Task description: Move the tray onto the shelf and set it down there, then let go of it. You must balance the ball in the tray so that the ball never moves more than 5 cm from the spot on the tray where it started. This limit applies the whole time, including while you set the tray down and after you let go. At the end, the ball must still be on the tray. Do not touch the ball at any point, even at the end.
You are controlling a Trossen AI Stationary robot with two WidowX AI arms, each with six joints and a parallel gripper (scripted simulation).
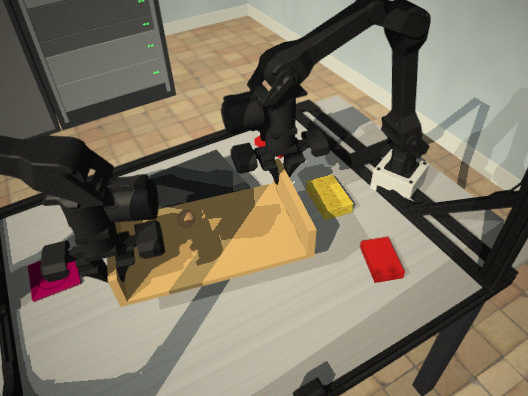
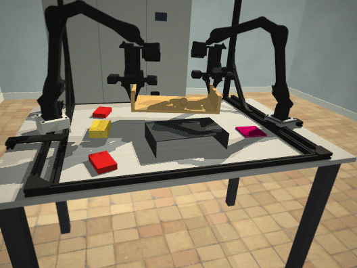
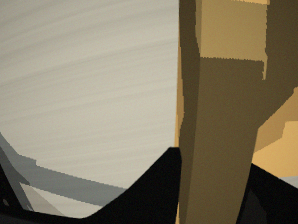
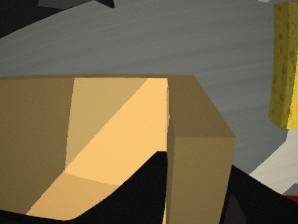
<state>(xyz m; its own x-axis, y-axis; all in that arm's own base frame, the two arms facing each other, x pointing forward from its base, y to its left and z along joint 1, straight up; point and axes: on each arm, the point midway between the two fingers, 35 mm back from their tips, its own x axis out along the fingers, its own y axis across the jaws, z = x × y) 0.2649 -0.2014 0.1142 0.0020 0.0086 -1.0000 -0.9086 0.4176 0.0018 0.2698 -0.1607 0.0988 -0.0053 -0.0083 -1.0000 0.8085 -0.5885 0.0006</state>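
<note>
tray point(image 1: 260, 237) point(image 2: 203, 107) point(image 3: 222, 110) point(image 4: 202, 175): orange-tan, walled at two ends, carried level or nearly so; it appears raised off the table, at 6 o'clock of the shelf in the top view.
ball point(image 1: 186, 218) point(image 2: 182, 101): on the tray floor, at about 11 o'clock of its middle in the top view, nearer the left claw's end and apart from both claws.
left claw point(image 1: 114, 274) point(image 2: 212, 91) point(image 3: 215, 185): narrow, closed on one end wall of the tray.
right claw point(image 1: 278, 175) point(image 2: 132, 96) point(image 4: 197, 175): narrow, closed on the opposite end wall.
shelf point(image 1: 220, 162) point(image 2: 182, 130): dark, low, bearing no tray; at 6 o'clock of the tray in the exterior view.
yellow sponge point(image 1: 330, 196) point(image 2: 99, 128) point(image 4: 285, 65): at 2 o'clock of the tray in the top view.
step in hand: judged to be the two-armed carry, with setting down and release not yet done.
next move: a slow, matched shift toward 12 o'clock in the top view, both ends equally high and well above the shelf.
hazard: one arm leading or dipping could start the ball rolling.
</note>
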